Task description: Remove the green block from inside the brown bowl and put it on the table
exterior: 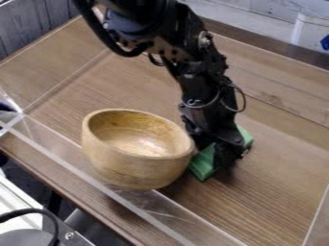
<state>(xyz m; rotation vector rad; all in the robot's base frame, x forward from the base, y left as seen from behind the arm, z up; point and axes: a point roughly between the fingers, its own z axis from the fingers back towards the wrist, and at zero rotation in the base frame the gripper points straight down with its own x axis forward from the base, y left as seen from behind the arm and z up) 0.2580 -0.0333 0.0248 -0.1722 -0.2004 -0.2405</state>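
Showing no legible writing anywhere

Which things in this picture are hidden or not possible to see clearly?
- Camera view, gripper: blurred and dark, so how its jaws stand is unclear.
- Green block: mostly covered by the gripper; whether it rests on the table cannot be told.
- Brown bowl: its far outer side is hidden by its own rim.
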